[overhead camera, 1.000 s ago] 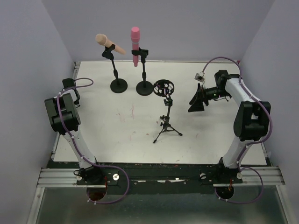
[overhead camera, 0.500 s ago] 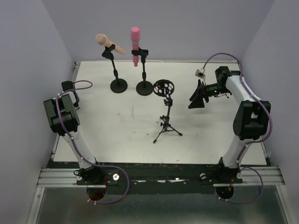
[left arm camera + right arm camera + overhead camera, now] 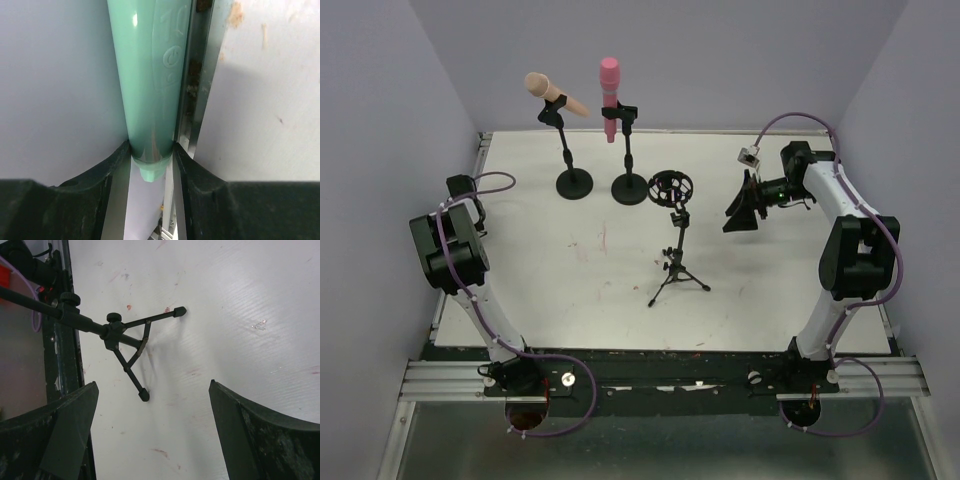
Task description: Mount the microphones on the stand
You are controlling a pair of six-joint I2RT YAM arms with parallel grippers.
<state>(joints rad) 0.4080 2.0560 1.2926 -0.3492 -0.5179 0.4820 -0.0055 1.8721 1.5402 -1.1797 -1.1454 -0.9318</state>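
Left tool (image 3: 152,152): clenched on the mint green microphone (image 3: 150,75); both jaws are seen pressed against the tail of its handle.
Mint green microphone: held at the far left edge of the counter (image 3: 770,290), between the wall (image 3: 50,75) and the edge rail (image 3: 192,75); its head is out of the wrist view.
Right tool (image 3: 737,218): released, jaws spread wide with nothing between them, hovering above the counter to the right of the tripod stand (image 3: 678,250).
Already mounted: the peach-tan microphone (image 3: 552,93) is clipped, tilted, in the left round-base stand; the pink microphone (image 3: 609,95) is clipped upright in the stand beside it.
Left to mount: the ring mount (image 3: 670,187) on the tripod stand is empty and is judged to be the place for the mint green one.
Step in hand: the grip on the handle is judged to be being secured before the lift.
How it is done well: the grip is so near the tail that the tapered handle could slide out, so a firm squeeze is advised. The microphone is best lifted away from the wall and rail before being swung, then lined up with the ring.
Risk: the light tripod may be tipped by a sideways push; it could be steadied by the free tool.
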